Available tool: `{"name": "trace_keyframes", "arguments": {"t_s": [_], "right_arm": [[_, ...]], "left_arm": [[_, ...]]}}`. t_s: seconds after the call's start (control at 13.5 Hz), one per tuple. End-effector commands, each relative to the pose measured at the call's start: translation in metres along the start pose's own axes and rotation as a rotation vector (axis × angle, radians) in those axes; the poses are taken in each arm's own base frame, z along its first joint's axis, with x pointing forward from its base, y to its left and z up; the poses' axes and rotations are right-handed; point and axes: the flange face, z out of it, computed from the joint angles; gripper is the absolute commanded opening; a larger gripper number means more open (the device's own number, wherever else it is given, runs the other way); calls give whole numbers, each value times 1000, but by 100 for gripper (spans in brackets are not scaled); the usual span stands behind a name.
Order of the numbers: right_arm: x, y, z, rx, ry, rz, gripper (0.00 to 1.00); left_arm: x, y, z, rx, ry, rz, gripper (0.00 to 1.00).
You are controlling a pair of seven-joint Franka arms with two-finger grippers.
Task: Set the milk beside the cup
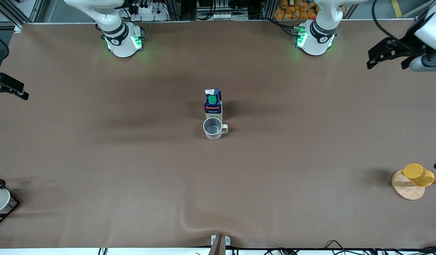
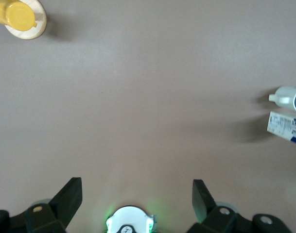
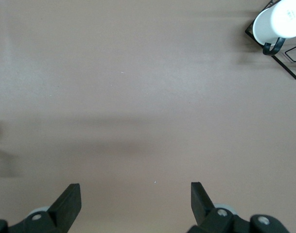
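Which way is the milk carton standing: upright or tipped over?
Upright: the milk carton stands on its base, gable top and green cap uppermost.

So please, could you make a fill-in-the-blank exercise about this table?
1. The milk stands right beside the ____, farther from the front camera.
2. The cap on the milk is ____.
3. The yellow cup rests on a ____ stand.
4. The left gripper has its fingers ____.

Missing words: cup; green; wooden; open

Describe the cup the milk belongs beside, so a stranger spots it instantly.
Look to the middle of the brown table, where a blue milk carton stands. The cup sits right beside it, nearer the front camera. It is cream-white, grey inside, and stands bare on the table, on no stand or rack.
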Motion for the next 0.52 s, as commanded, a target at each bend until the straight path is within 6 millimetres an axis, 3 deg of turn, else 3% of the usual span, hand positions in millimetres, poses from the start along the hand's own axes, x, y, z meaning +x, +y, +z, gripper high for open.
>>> {"name": "trace_keyframes", "arguments": {"t_s": [0.0, 0.22, 0.45], "right_arm": [[5, 3, -3, 4, 15, 3, 100], [5, 1, -2, 4, 12, 0, 100], [6, 1, 0, 4, 9, 0, 100]], "left_arm": [[-3, -10, -6, -11, -11, 38, 100], [1, -12, -2, 25, 2, 8, 100], [5, -1, 2, 74, 23, 28, 100]]}}
